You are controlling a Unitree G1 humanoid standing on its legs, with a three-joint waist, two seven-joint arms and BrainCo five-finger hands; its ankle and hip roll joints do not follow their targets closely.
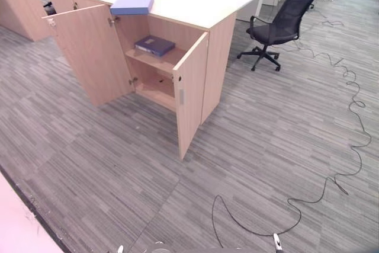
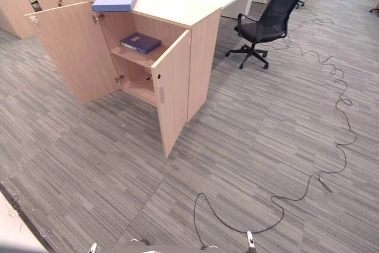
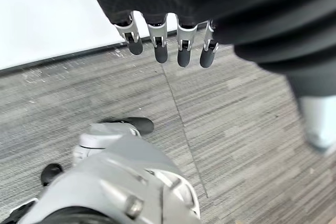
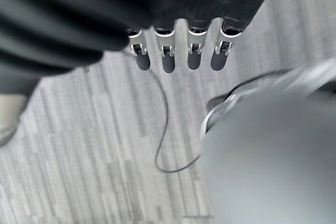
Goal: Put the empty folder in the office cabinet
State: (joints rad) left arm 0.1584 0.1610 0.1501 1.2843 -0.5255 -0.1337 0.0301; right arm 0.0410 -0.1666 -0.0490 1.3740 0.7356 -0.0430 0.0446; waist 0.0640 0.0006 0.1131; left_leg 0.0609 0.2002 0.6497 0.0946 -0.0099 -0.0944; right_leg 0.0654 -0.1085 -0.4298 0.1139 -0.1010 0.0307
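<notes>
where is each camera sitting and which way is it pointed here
Left eye view: on the head, looking down and ahead over grey carpet at the open cabinet, a light blue folder on top, a dark blue folder on its shelf.
Right eye view: same scene from slightly aside, sharing cabinet, both folders and office chair.
Left wrist view: along the left hand, fingers straight, facing the carpet.
Right wrist view: along the right hand, fingers straight, facing carpet.
</notes>
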